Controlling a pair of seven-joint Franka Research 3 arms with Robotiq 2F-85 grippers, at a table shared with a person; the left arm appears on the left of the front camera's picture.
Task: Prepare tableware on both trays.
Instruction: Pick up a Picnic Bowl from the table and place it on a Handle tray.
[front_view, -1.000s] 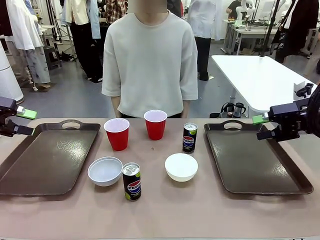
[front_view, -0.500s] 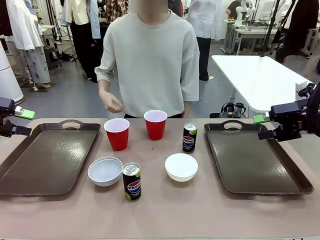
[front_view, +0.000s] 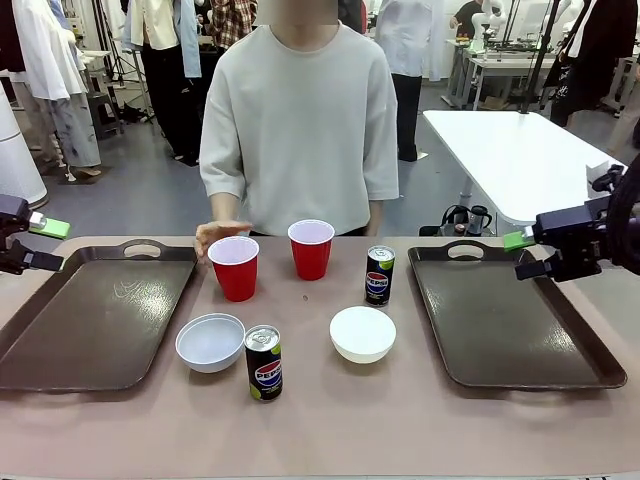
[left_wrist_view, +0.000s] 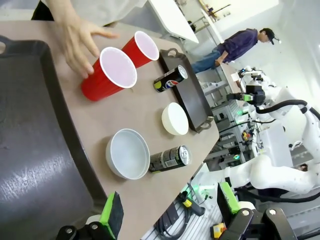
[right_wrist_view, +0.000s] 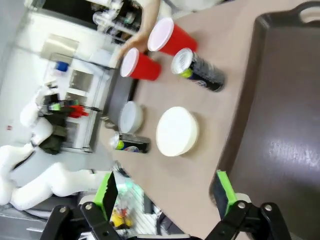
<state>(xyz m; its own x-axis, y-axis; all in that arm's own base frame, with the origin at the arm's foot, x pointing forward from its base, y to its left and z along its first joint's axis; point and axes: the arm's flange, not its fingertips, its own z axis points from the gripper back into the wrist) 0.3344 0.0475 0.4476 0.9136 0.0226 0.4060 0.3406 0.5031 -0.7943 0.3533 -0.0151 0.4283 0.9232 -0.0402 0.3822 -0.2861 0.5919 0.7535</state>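
Two dark brown trays lie on the table, the left tray (front_view: 90, 320) and the right tray (front_view: 520, 320), both bare. Between them stand two red cups (front_view: 234, 267) (front_view: 311, 249), two white bowls (front_view: 210, 342) (front_view: 362, 333) and two Pepsi cans (front_view: 263, 362) (front_view: 379, 275). My left gripper (front_view: 30, 243) hovers open over the left tray's outer far corner. Above the right tray's far edge my right gripper (front_view: 528, 253) is open too. Nothing sits between the green pads (left_wrist_view: 112, 215) (right_wrist_view: 225, 192). The person's hand (front_view: 215, 235) rests beside the left cup (left_wrist_view: 107, 74).
The person stands at the far side, centred behind the cups. Bare table runs along the front edge below the bowls. A white table (front_view: 510, 150) and other people are farther back.
The person's hand came up from their side to the table next to the left red cup. Both grippers stayed nearly still and open.
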